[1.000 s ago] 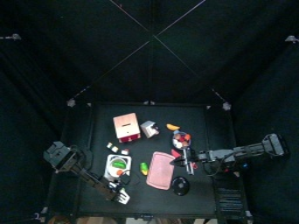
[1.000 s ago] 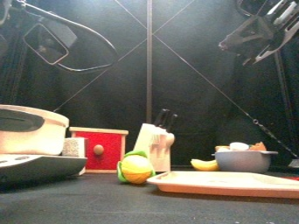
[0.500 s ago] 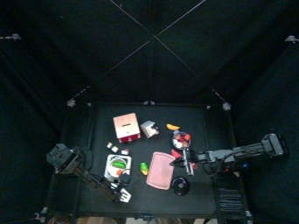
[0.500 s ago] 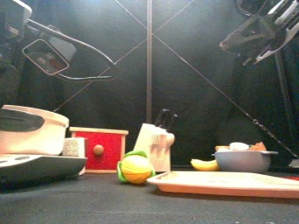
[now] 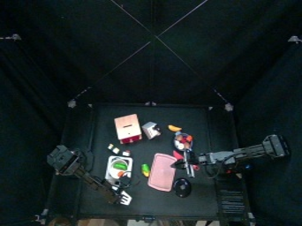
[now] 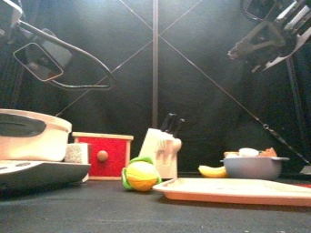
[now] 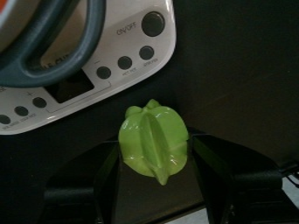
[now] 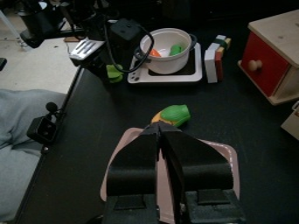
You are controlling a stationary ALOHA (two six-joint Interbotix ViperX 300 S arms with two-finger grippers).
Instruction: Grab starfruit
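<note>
Black jaws of the left gripper [image 7: 155, 179] stand apart on either side of the starfruit [image 7: 155, 146], not yet touching it, so the grab is lined up but not made. That green fruit lies on the table [image 5: 94, 132] near the front, just in front of the white appliance [image 7: 70, 44]. Right gripper [image 8: 170, 157], jaws together, hovers over the board.

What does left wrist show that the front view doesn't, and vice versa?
Left wrist only: the white appliance's button panel, seen from above, and the left gripper open around the starfruit. Front only: red wooden box, knife block, pink tray, bowl, banana. Both: the white appliance.
</note>
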